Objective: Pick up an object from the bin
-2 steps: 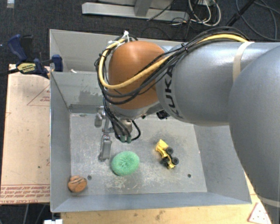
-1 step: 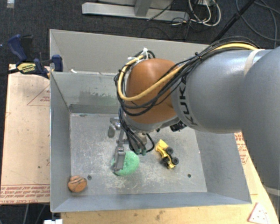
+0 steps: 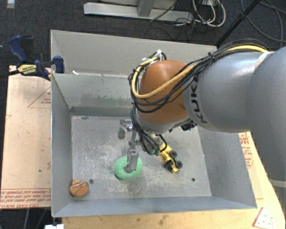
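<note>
My gripper (image 3: pixel 131 161) hangs down from under the orange wrist cover into the middle of the bin, its fingertips down at a green ring-shaped thing (image 3: pixel 126 169) on the bin floor. One finger seems to stand in or at the ring's hole. A small yellow and black toy vehicle (image 3: pixel 169 159) lies just to the right of the gripper, partly under the arm.
A small brown, rounded, walnut-like thing (image 3: pixel 79 187) lies near the bin's front left corner. The big grey arm and its cables cover the bin's back right part.
</note>
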Controlling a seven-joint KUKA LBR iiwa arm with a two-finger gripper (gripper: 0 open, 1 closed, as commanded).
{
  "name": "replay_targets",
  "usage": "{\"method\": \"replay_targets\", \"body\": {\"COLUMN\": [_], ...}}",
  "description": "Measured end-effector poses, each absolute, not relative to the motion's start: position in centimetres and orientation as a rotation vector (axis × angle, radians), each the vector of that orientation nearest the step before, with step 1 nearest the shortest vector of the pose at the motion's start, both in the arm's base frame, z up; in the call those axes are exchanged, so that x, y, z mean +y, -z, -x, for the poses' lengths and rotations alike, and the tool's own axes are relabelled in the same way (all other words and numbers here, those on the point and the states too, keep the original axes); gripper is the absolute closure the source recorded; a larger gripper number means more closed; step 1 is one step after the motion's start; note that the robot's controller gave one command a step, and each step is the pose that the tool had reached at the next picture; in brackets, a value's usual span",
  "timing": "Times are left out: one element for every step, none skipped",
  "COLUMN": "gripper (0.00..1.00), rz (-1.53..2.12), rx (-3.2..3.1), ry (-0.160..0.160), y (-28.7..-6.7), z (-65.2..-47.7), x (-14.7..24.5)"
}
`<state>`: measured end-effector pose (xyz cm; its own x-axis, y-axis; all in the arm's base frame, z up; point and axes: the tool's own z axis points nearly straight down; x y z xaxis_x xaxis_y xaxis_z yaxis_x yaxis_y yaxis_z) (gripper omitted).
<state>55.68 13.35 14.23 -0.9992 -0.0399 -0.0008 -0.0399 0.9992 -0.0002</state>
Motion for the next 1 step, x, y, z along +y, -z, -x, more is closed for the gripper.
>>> {"method": "replay_targets", "body": {"gripper": [0.0], "rz": [0.093], "rx": [3.141], "ry": [-0.003], "y": [-14.86], "z": [-54.82], "x": [9.75]}}
